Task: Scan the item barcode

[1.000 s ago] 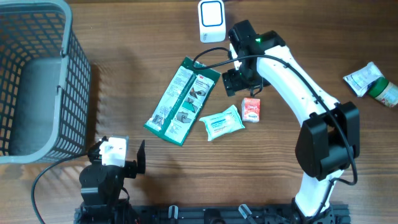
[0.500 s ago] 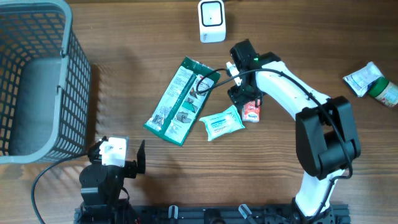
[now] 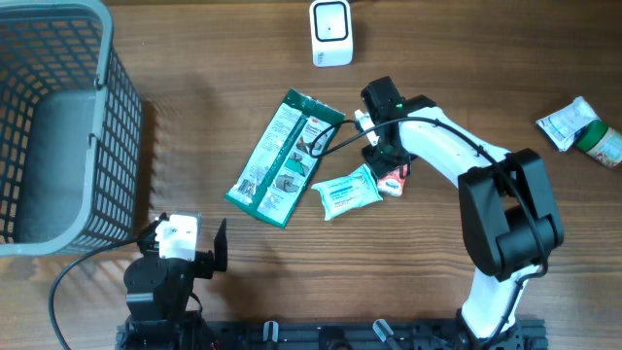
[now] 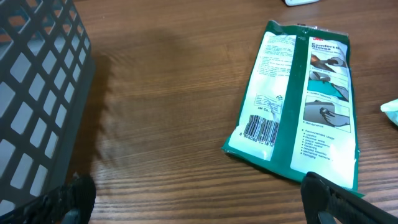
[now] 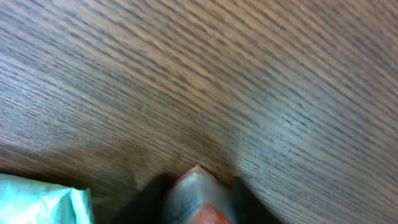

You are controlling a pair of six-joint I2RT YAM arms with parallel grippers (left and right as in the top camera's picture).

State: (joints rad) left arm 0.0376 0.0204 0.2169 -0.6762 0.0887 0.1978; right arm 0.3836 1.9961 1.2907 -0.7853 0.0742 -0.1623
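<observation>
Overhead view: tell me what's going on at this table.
The right gripper is down on a small red packet mid-table, with the packet between its jaws. A firm grip can't be confirmed. The left gripper sits open near the basket. A green package and a wipes pack lie beside the packet. The white scanner stands at the far edge, with no item at it yet.

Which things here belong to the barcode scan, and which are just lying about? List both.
In the job: small red packet, right end effector closing on it, white scanner.
Lying about: green pack, wipes pack, grey basket, packet and jar at the right edge.
</observation>
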